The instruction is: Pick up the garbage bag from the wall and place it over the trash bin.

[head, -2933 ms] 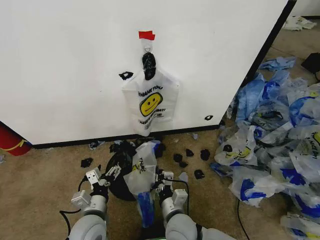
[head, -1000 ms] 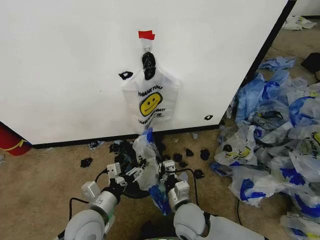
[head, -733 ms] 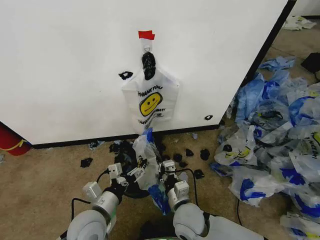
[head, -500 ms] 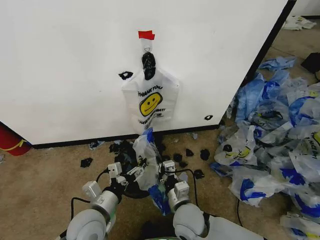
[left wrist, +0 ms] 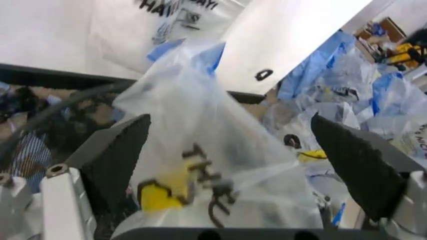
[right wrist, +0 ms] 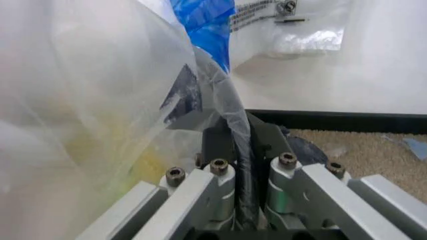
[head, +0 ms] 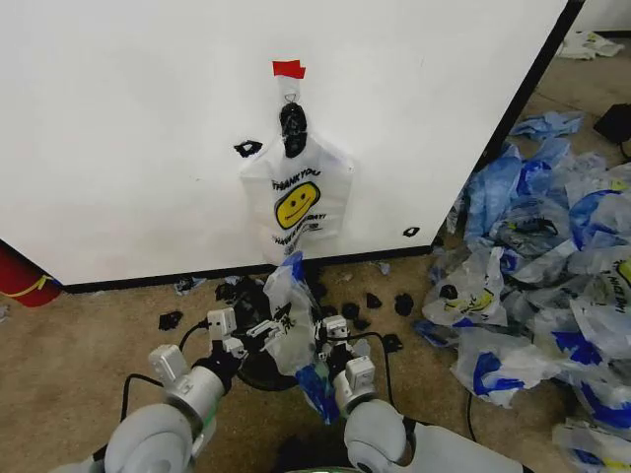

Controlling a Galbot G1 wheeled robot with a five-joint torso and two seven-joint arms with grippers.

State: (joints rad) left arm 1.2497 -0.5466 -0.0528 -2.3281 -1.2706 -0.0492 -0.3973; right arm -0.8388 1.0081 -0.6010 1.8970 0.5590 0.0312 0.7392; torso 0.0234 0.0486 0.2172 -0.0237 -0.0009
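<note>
The garbage bag (head: pixel 289 315) hangs crumpled between my two grippers, low in front of the wall (head: pixel 128 128). My right gripper (head: pixel 323 340) is shut on a fold of the garbage bag (right wrist: pixel 87 100), which is pinched between the right gripper's (right wrist: pixel 237 150) fingers. My left gripper (head: pixel 246 330) is open. Its fingers (left wrist: pixel 123 150) stand wide apart on either side of the garbage bag (left wrist: pixel 207 150). The black trash bin (head: pixel 256 369) sits on the carpet behind the bag, mostly hidden by it. A bunch of smiley bags (head: pixel 296 202) with a black knot hangs on the wall's hook under the red tape (head: pixel 289 69).
A big heap of blue and white bags (head: pixel 552 266) covers the floor at the right. Small black scraps (head: pixel 380 305) lie along the wall's black base strip. A red object (head: pixel 20 276) sits at the far left by the wall.
My left arm has swung outward to the left and its gripper has shifted slightly left and up. The bag and the right gripper have stayed about where they were.
</note>
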